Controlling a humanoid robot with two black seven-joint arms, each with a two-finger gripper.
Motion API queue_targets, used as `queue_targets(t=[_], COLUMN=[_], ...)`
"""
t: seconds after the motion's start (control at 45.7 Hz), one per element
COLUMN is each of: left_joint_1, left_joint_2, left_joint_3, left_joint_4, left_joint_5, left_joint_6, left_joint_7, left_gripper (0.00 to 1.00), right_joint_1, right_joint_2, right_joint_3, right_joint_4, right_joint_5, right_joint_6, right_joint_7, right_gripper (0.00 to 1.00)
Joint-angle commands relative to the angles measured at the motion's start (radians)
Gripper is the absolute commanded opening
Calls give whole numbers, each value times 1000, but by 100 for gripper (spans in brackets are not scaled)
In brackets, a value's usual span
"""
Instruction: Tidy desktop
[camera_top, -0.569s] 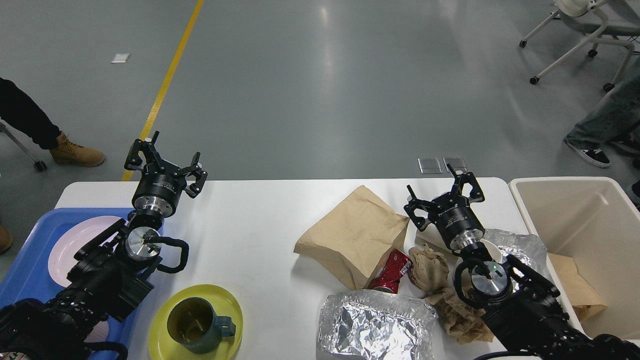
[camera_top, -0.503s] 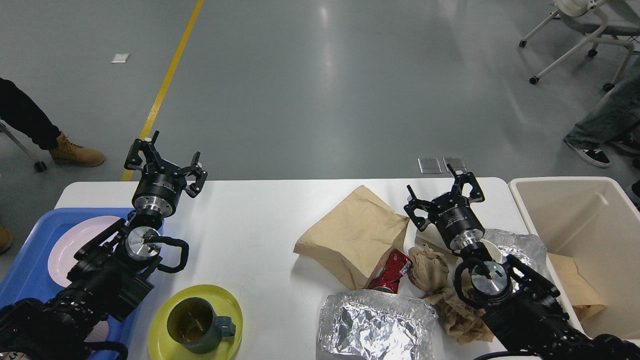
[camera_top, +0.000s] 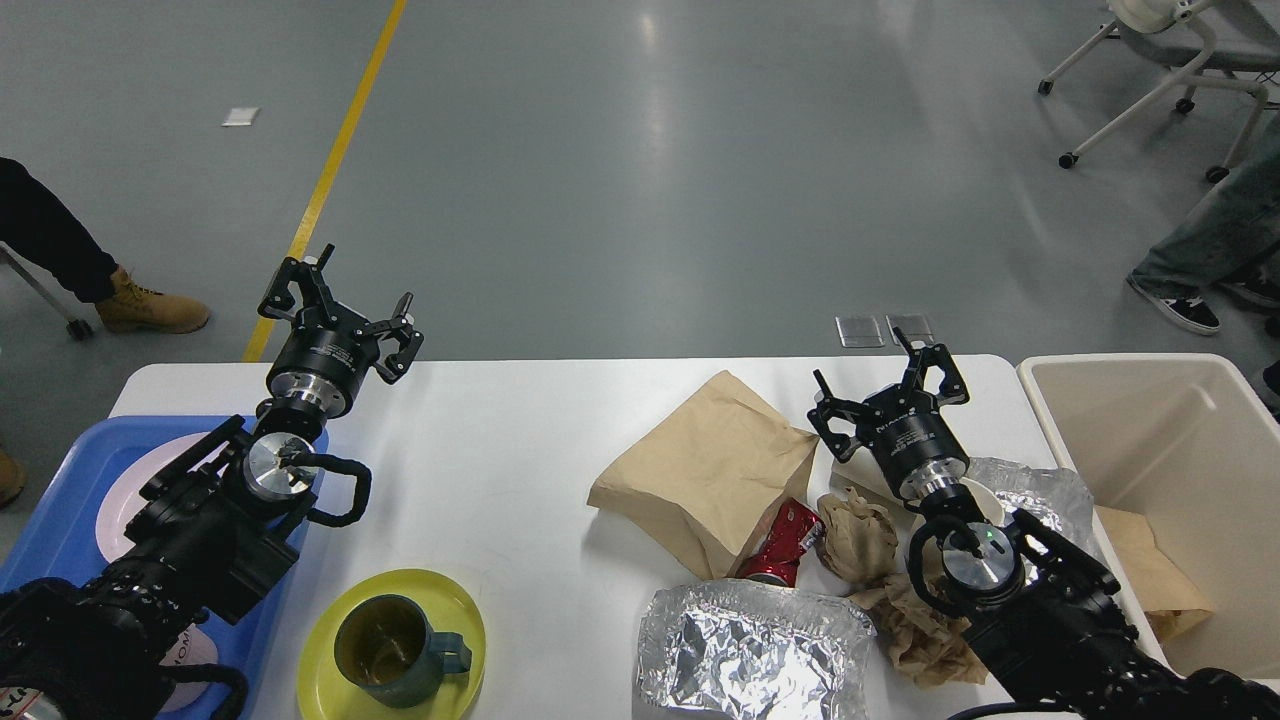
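Two black end effectors, both spread open, both empty.
Left end effector (camera_top: 340, 305) and right end effector (camera_top: 888, 390) hover above the cluttered white rectangular counter (camera_top: 500, 470).

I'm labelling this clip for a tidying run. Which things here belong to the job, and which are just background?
Part of the job: desktop, brown paper bag, crushed red can, crumpled foil, mug on yellow plate, blue tray, beige bin, left gripper and right gripper, both open.

Background: chair, yellow floor line.
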Motion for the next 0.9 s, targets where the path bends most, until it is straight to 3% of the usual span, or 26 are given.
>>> queue_targets(t=[0.0,0.109,0.219,0.328,0.679,0.744,0.876], left_joint_1=[-4,-83,-232,-369,-688,-775,-1005], left_joint_2=[24,136,246,339,460,474,466], left_joint_3=[13,162,462,602,705,867,1442], left_joint_4=[-3,0,0,-1,-1,-1,-30], left_joint_5=[2,11,42,69,82,85,85], left_joint_6=[-8,-28,-39,-42,-42,-42,-45], left_joint_7=[0,0,0,2,2,2,-1], left_gripper=[96,96,96,96,96,96,96], right_joint_1=[0,0,0,0,0,0,0], right_joint_2=[0,0,0,0,0,0,0], right_joint_3=[0,0,0,0,0,0,0], right_joint_4=[-1,0,-1,-1,-1,-1,-1], right_joint_5=[0,0,0,0,0,0,0], right_joint_6=[0,0,0,0,0,1,0], right_joint_7=[0,0,0,0,0,0,0], right_gripper=[100,100,100,100,100,100,100])
